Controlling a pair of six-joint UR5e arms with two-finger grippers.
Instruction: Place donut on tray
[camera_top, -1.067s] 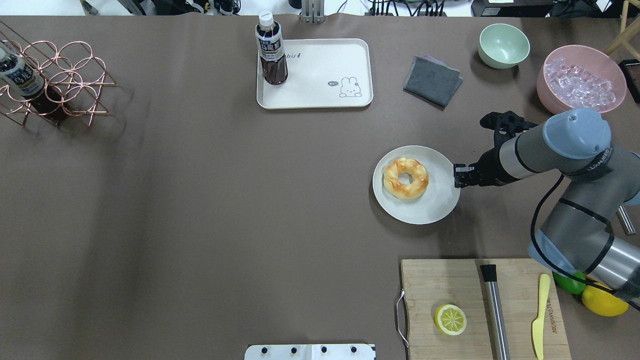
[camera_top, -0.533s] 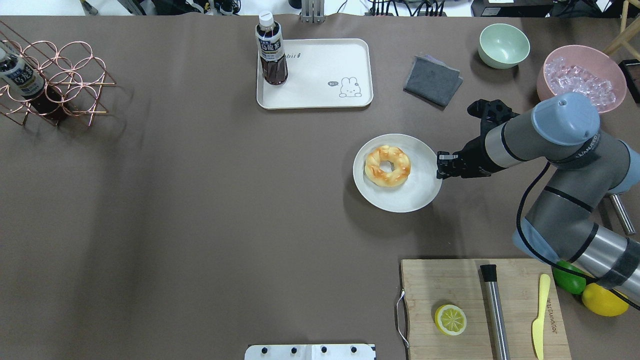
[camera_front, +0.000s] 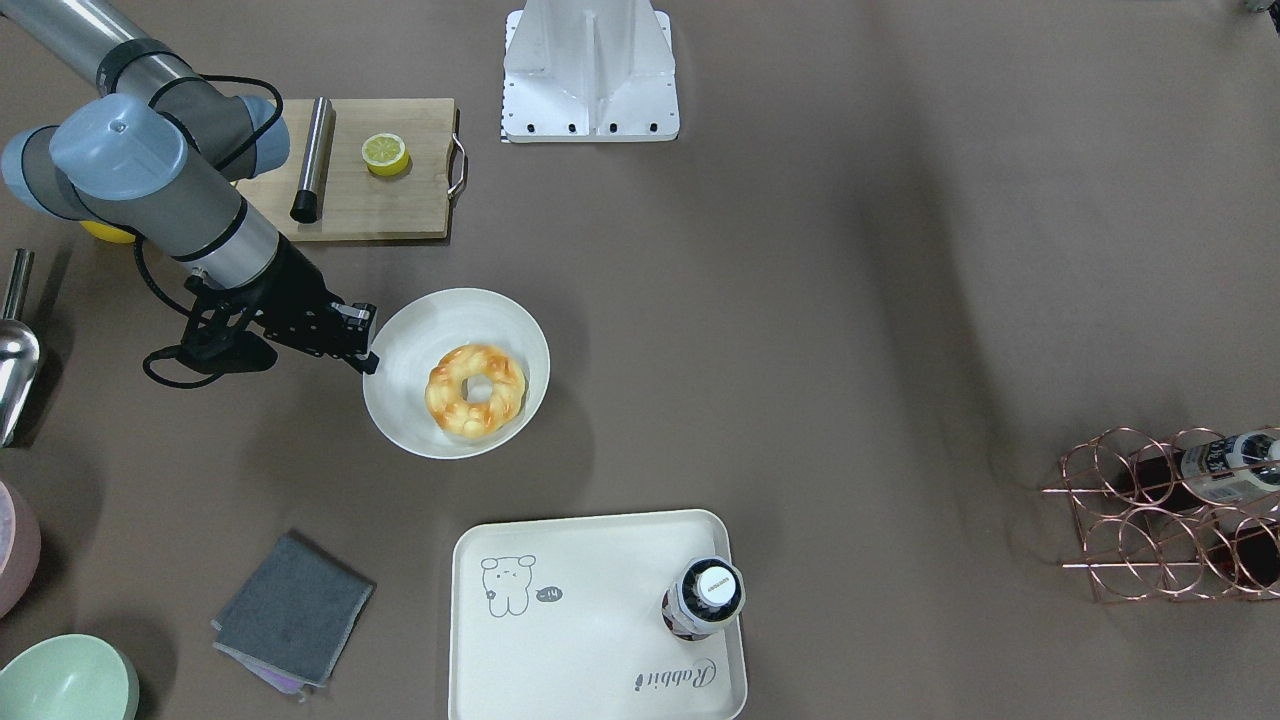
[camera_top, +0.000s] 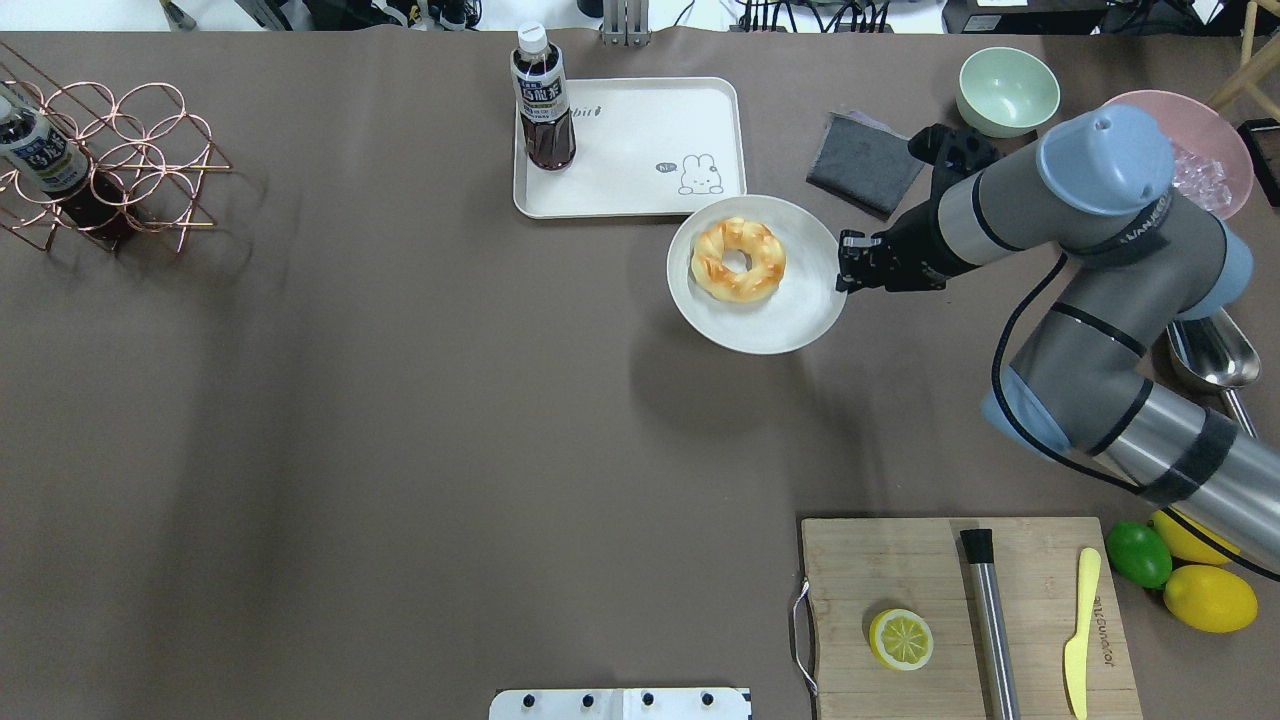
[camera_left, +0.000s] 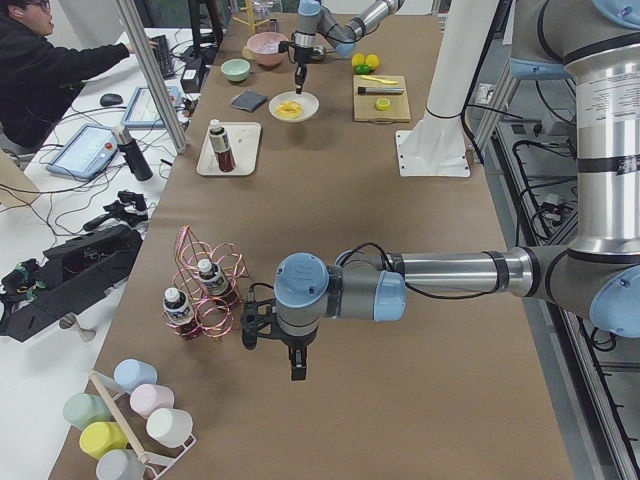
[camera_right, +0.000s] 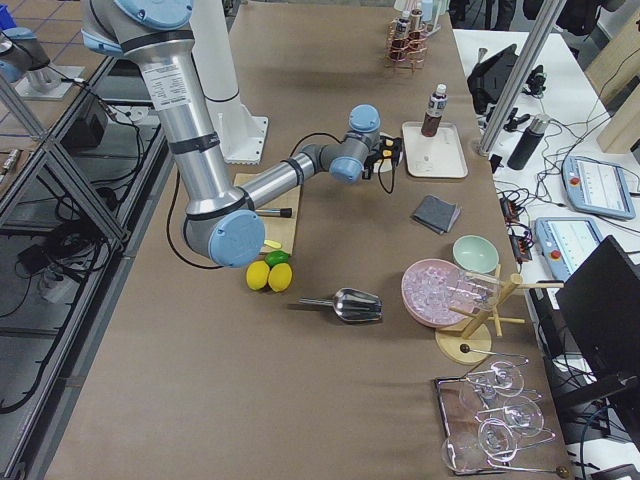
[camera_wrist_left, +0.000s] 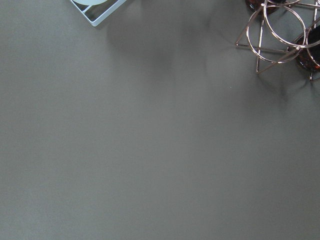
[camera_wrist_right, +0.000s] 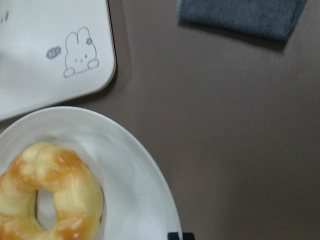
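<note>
We see the right end effector (camera_top: 846, 272) clamped on the rim of the plate (camera_top: 790, 318). The donut (camera_top: 738, 259) lies on that plate, near the tray (camera_top: 640, 180) corner. For the left end effector (camera_left: 296, 360), we cannot tell open or closed.

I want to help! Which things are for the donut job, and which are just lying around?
For the job: golden glazed ring donut, round white plate, cream rectangular tray, right gripper.
Lying about: halved yellow lemon, grey folded cloth, pale-green bowl.
</note>
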